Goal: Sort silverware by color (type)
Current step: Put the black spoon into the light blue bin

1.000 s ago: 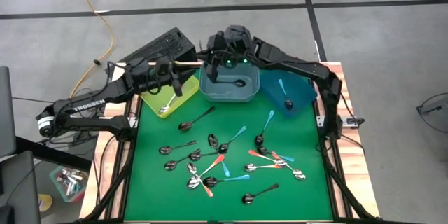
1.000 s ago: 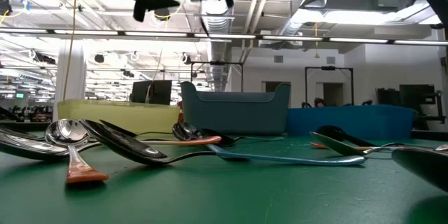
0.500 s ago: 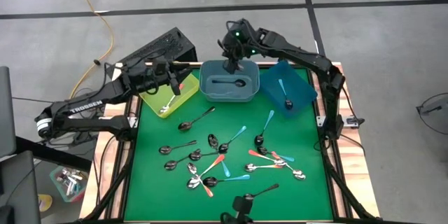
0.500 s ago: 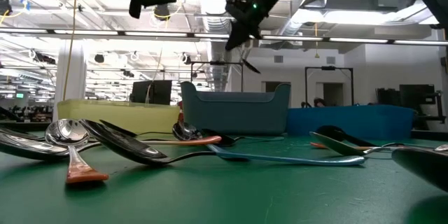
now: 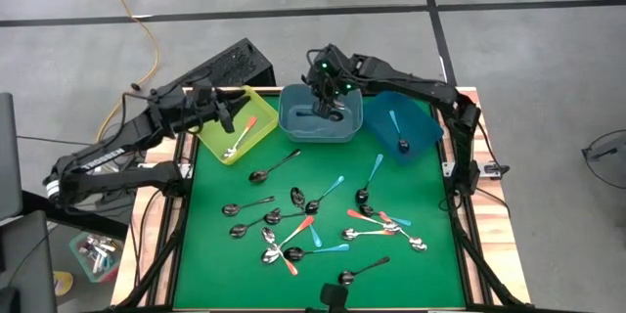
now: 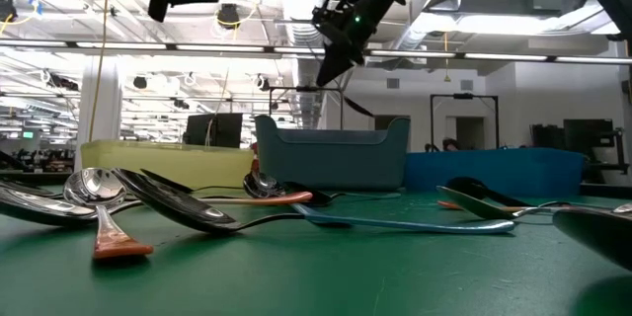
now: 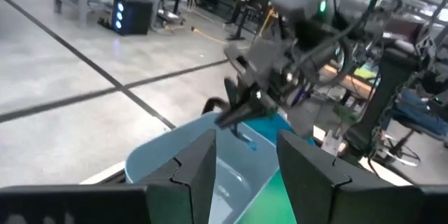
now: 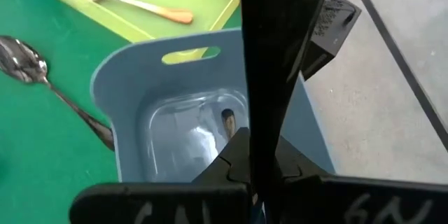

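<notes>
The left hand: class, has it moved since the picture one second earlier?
Yes. In the high view the left hand has drawn back from over the yellow bin, toward the table's left edge.

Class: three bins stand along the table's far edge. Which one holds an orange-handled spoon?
The yellow-green bin, leftmost of the three; its orange-handled spoon lies inside.
</notes>
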